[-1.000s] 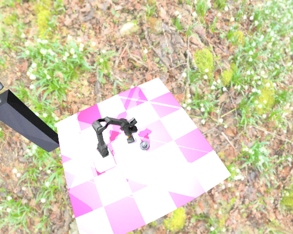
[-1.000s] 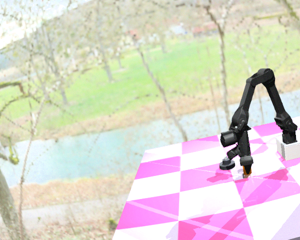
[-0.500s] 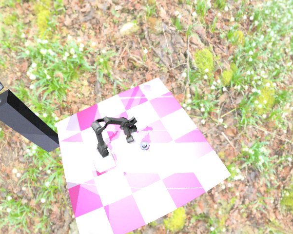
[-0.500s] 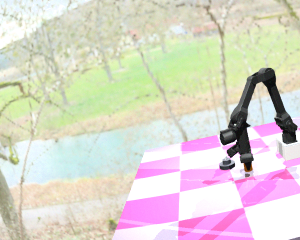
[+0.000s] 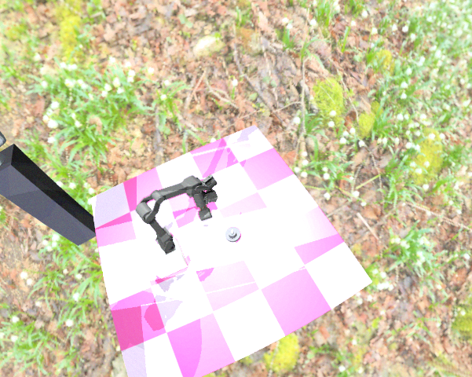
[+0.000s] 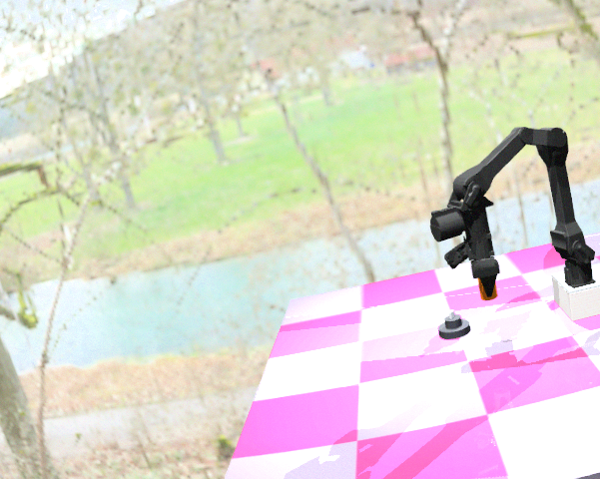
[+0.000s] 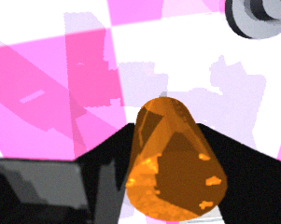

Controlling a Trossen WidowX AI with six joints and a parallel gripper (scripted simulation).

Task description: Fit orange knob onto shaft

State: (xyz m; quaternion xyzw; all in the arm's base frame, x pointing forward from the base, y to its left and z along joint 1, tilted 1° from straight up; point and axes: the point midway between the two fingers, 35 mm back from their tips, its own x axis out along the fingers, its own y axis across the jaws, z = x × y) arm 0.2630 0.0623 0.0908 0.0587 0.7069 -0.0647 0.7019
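The orange knob (image 6: 487,294) (image 7: 178,173) is between the fingers of my gripper (image 5: 205,214) (image 6: 489,286) (image 7: 164,129), which is shut on it. The knob hangs above the table, roughly upright, with its underside and hole hidden. In the top view the gripper hides it. The round grey pedestal (image 5: 233,239) (image 6: 454,331) (image 7: 254,29) stands on the table to one side of the knob, at the upper right in the wrist view. The silver shaft (image 5: 232,231) (image 6: 452,314) points up from its middle. Its flat side cannot be made out.
The table (image 5: 290,292) (image 6: 307,420) has a pink and white checked top with shadows. The arm's pale base block (image 6: 589,302) stands on the table behind the gripper in the exterior view. A dark post (image 5: 45,203) stands beyond the table's left edge in the top view.
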